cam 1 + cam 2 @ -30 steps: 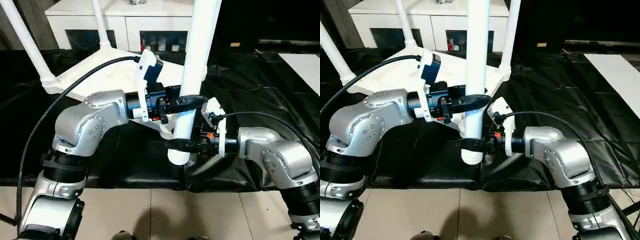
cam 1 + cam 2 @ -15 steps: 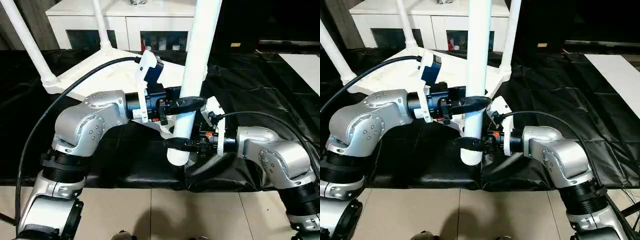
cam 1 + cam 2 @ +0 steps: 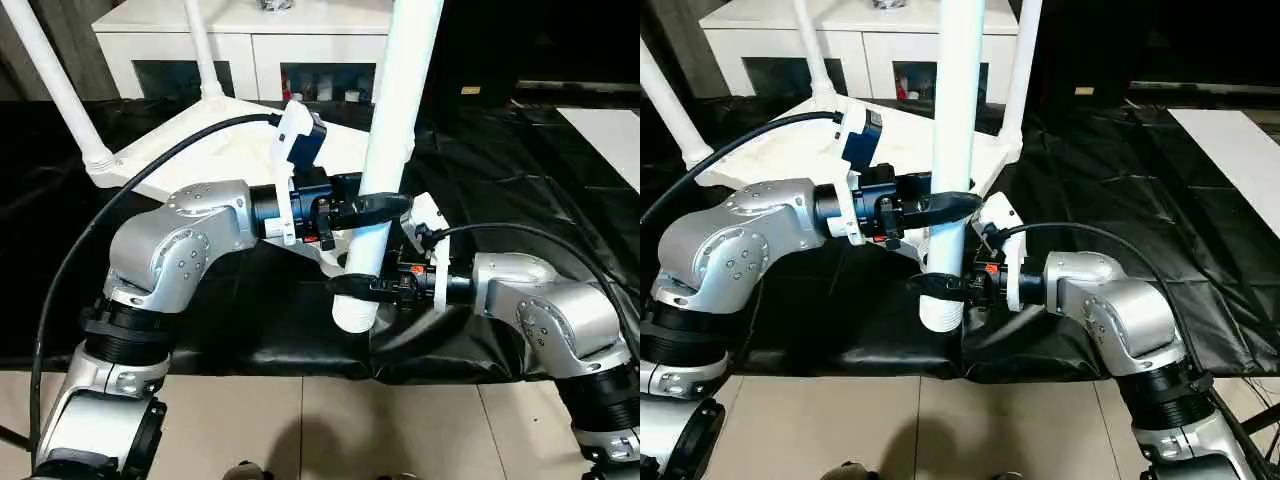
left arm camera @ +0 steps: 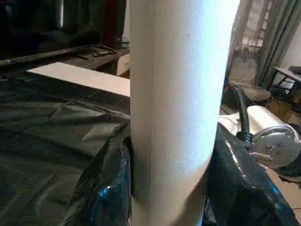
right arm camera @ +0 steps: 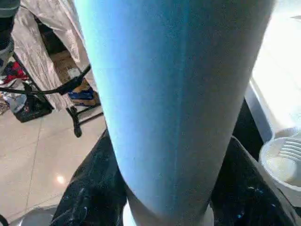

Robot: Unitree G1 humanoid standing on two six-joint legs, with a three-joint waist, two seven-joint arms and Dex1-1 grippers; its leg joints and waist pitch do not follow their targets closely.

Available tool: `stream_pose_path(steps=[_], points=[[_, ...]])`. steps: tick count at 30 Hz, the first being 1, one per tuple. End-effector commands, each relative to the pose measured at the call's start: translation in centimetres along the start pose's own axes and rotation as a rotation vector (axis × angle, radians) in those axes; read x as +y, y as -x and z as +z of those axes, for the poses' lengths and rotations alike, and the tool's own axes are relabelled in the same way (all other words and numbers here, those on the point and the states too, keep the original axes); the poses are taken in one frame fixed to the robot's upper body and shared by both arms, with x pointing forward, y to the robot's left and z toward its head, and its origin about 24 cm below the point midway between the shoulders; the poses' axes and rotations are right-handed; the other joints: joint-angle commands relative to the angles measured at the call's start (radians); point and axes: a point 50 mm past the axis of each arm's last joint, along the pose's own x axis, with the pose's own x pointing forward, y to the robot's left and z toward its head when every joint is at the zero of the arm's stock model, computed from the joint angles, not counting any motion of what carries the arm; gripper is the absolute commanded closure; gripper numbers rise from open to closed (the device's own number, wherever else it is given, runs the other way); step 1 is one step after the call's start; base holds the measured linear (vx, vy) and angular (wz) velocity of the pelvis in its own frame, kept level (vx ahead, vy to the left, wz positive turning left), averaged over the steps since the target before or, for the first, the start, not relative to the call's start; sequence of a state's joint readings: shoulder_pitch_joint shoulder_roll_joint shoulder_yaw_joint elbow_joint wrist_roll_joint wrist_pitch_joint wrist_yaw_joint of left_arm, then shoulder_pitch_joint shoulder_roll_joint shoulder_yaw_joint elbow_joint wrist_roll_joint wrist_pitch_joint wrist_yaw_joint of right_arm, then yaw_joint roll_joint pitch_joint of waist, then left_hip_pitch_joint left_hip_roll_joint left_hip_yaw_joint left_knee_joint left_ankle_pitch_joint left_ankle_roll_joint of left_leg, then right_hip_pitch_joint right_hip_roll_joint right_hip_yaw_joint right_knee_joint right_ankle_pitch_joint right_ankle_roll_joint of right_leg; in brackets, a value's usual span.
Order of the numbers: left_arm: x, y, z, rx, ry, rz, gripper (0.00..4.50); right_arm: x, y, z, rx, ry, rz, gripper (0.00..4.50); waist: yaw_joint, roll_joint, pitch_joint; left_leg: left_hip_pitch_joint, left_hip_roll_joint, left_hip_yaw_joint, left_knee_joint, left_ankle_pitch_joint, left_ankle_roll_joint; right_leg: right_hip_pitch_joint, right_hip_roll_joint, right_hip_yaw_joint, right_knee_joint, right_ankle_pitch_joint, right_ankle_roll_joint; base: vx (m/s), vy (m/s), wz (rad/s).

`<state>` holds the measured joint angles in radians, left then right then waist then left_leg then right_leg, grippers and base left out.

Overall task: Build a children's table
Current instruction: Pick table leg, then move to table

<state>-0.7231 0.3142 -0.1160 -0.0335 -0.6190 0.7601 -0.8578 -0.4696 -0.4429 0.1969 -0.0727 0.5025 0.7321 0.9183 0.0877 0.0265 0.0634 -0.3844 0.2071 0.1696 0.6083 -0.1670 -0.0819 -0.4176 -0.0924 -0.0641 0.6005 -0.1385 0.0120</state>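
Observation:
The white tabletop (image 3: 190, 150) lies upside down on a black sheet, with three white legs standing in its corner sockets: one (image 3: 60, 85) on the left, one (image 3: 203, 50) at the back, one (image 3: 1020, 70) on the right. A fourth leg (image 3: 385, 150) is held upright just in front of the tabletop's near corner. My left gripper (image 3: 375, 207) is shut around its middle. My right gripper (image 3: 352, 287) is shut on it lower down, just above its ringed lower end (image 3: 352, 314). The right wrist view shows a round ribbed socket (image 5: 282, 162) beside the leg.
A white cabinet (image 3: 250, 40) with glass-fronted shelves stands behind the tabletop. A white board (image 3: 610, 130) lies at the far right on the black sheet (image 3: 500, 180). Beige floor tiles (image 3: 330, 430) run along the sheet's front edge.
The right gripper's fingers have drawn in a little around the leg and shifted slightly left with it. The left arm has kept still.

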Motion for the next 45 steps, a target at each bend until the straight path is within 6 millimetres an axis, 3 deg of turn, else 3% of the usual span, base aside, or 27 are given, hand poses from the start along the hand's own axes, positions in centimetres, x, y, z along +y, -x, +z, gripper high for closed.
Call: stream_pose_path(steps=[1, 8, 13, 15, 16, 19, 22, 25, 27, 33, 35, 36, 37, 38, 39, 40, 41, 42, 43, 44, 45], points=[[1.6, 0.8, -0.2, 0.046, -0.030, 0.169, 1.98, -0.6, 0.3, 0.3, -0.027, 0.014, -0.073, 2.59, -0.002, -0.009, -0.081, 0.013, 0.003, 0.004, -0.070, -0.234, -0.010, 0.053, -0.027, 0.025, -0.070, -0.372, -0.151, 0.000, 0.000, 0.00], [1.5, 2.2, 0.1, -0.061, 0.010, 0.200, 1.44, -1.8, 0.5, 0.5, -0.139, -0.003, -0.285, 2.63, -0.004, -0.006, -0.083, 0.016, 0.001, 0.004, -0.070, -0.241, -0.023, 0.049, -0.026, 0.023, -0.072, -0.380, -0.146, 0.000, 0.000, 0.00], [2.7, 3.5, 0.0, -0.122, -0.034, 0.407, 1.06, -3.1, 1.4, 0.4, -0.192, 0.018, -0.493, 2.64, -0.006, 0.004, -0.083, 0.016, 0.002, 0.002, -0.072, -0.257, -0.029, 0.049, -0.026, 0.023, -0.071, -0.359, -0.145, 0.000, 0.000, 0.00], [3.5, 4.4, -1.4, -0.068, -0.083, 0.631, 0.94, -4.4, 2.4, 0.8, -0.213, 0.107, -0.702, 2.64, -0.010, 0.000, -0.082, 0.015, 0.002, 0.002, -0.074, -0.258, -0.038, 0.049, -0.025, 0.023, -0.072, -0.365, -0.133, 0.000, 0.000, 0.00], [3.5, 4.4, -1.4, -0.068, -0.083, 0.631, 0.94, -4.4, 2.4, 0.8, -0.213, 0.107, -0.702, 2.64, -0.010, 0.003, -0.082, 0.019, 0.003, 0.002, -0.073, -0.267, -0.043, 0.046, -0.025, 0.023, -0.075, -0.376, -0.121, 0.000, 0.000, 0.00], [3.7, 6.0, -3.2, -0.044, -0.147, 0.875, 0.94, -4.2, 3.3, 0.7, -0.208, 0.265, -0.910, 2.64, -0.012, 0.001, -0.081, 0.016, -0.002, 0.004, -0.073, -0.263, -0.046, 0.047, -0.022, 0.022, -0.080, -0.398, -0.089, 0.000, 0.000, 0.00], [2.7, 8.3, -5.8, -0.103, -0.186, 1.113, 0.94, -2.2, 3.1, -1.9, -0.284, 0.098, -0.934, 2.64, -0.016, 0.000, -0.084, 0.010, 0.002, 0.002, -0.076, -0.260, -0.016, 0.049, -0.022, 0.024, -0.084, -0.373, -0.073, 0.000, 0.000, 0.00], [1.5, 9.0, -7.6, -0.115, -0.164, 1.193, 0.94, -1.2, 2.7, -3.4, -0.314, 0.019, -0.949, 2.64, -0.026, 0.001, -0.086, 0.008, 0.005, -0.002, -0.082, -0.289, -0.005, 0.047, -0.018, 0.022, -0.081, -0.343, -0.096, 0.000, 0.000, 0.00], [0.8, 9.0, -8.3, -0.106, -0.186, 1.203, 0.94, -0.5, 2.2, -4.1, -0.325, 0.013, -0.934, 2.64, -0.033, 0.003, -0.079, 0.008, 0.006, -0.003, -0.086, -0.336, -0.003, 0.042, -0.018, 0.021, -0.087, -0.385, -0.090, 0.000, 0.000, 0.00], [0.6, 9.2, -8.6, -0.146, -0.251, 1.271, 0.94, -0.1, 1.5, -4.5, -0.380, 0.005, -0.926, 2.64, -0.046, 0.003, -0.064, 0.021, -0.004, -0.007, -0.083, -0.458, -0.011, 0.025, -0.018, 0.009, -0.121, -0.613, 0.001, 0.000, 0.000, 0.00], [0.6, 9.2, -8.6, -0.146, -0.251, 1.271, 0.94, -0.1, 1.5, -4.5, -0.380, 0.005, -0.926, 2.64, -0.059, 0.007, -0.057, 0.046, -0.006, -0.016, -0.083, -0.571, -0.024, 0.024, -0.012, -0.009, -0.138, -0.732, 0.040, 0.000, 0.000, 0.00], [0.6, 9.2, -8.6, -0.146, -0.251, 1.271, 0.94, -0.1, 1.5, -4.5, -0.380, 0.005, -0.926, 2.64, -0.066, 0.008, -0.054, 0.050, -0.006, -0.020, -0.084, -0.599, -0.024, 0.027, -0.009, -0.017, -0.145, -0.750, 0.047, 0.000, 0.000, 0.00], [0.6, 9.2, -8.6, -0.146, -0.251, 1.271, 0.94, -0.1, 1.5, -4.5, -0.380, 0.005, -0.926, 2.64, -0.079, 0.016, -0.046, 0.069, -0.001, -0.029, -0.090, -0.679, -0.022, 0.033, 0.002, -0.039, -0.158, -0.756, 0.046, 0.000, 0.000, 0.00], [0.6, 9.2, -8.6, -0.146, -0.251, 1.271, 0.94, -0.1, 1.5, -4.5, -0.380, 0.005, -0.926, 2.64, -0.096, 0.023, -0.035, 0.079, 0.010, -0.039, -0.104, -0.765, -0.013, 0.059, 0.017, -0.079, -0.171, -0.724, 0.048, 0.000, 0.000, 0.00], [0.6, 9.2, -8.6, -0.146, -0.251, 1.271, 0.94, -0.1, 1.5, -4.5, -0.380, 0.005, -0.926, 2.64, -0.091, 0.040, -0.028, 0.068, 0.032, -0.049, -0.136, -0.841, -0.011, 0.088, 0.019, -0.078, -0.123, -0.657, 0.028, 0.000, 0.000, 0.00], [0.6, 9.2, -8.6, -0.146, -0.251, 1.271, 0.94, -0.1, 1.5, -4.5, -0.380, 0.005, -0.926, 2.64, -0.053, 0.057, -0.028, -0.006, 0.075, -0.036, -0.212, -0.974, -0.017, 0.168, 0.007, -0.054, 0.097, -0.376, -0.039, 0.000, 0.000, 0.00], [0.6, 9.3, -8.6, -0.153, -0.258, 1.291, 0.94, -0.1, 1.6, -4.5, -0.382, 0.011, -0.937, 2.64, -0.034, 0.032, -0.021, 0.028, 0.087, -0.009, -0.220, -0.975, 0.014, 0.141, 0.004, -0.002, 0.130, -0.350, -0.036, 0.000, 0.000, 0.00], [0.5, 9.3, -8.9, -0.146, -0.255, 1.294, 0.94, 0.0, 1.6, -4.5, -0.383, 0.022, -0.922, 2.64, -0.037, 0.012, -0.025, 0.066, 0.067, -0.002, -0.170, -0.908, 0.004, 0.119, -0.008, 0.040, 0.085, -0.555, -0.012, 0.034, -0.074, -0.03], [0.5, 9.2, -9.1, -0.141, -0.253, 1.294, 0.94, 0.0, 1.5, -4.5, -0.384, 0.031, -0.910, 2.64, -0.046, -0.015, -0.005, 0.158, -0.028, 0.015, 0.081, -0.604, -0.005, -0.013, -0.108, 0.046, -0.173, -1.211, 0.003, 0.085, -0.060, -0.12], [0.5, 9.2, -9.3, -0.138, -0.262, 1.295, 0.94, 0.1, 1.5, -4.4, -0.381, 0.052, -0.906, 2.64, -0.032, -0.027, -0.033, 0.050, -0.031, -0.022, 0.107, -0.298, 0.062, 0.109, -0.151, 0.119, -0.159, -1.232, -0.035, 0.085, -0.060, -0.12], [0.5, 9.2, -9.4, -0.135, -0.265, 1.295, 0.94, 0.1, 1.5, -4.4, -0.380, 0.054, -0.904, 2.64, -0.023, -0.035, -0.030, 0.003, -0.028, -0.033, 0.087, -0.249, 0.075, 0.151, -0.148, 0.119, -0.143, -1.164, -0.048, 0.078, 0.028, -0.14]])
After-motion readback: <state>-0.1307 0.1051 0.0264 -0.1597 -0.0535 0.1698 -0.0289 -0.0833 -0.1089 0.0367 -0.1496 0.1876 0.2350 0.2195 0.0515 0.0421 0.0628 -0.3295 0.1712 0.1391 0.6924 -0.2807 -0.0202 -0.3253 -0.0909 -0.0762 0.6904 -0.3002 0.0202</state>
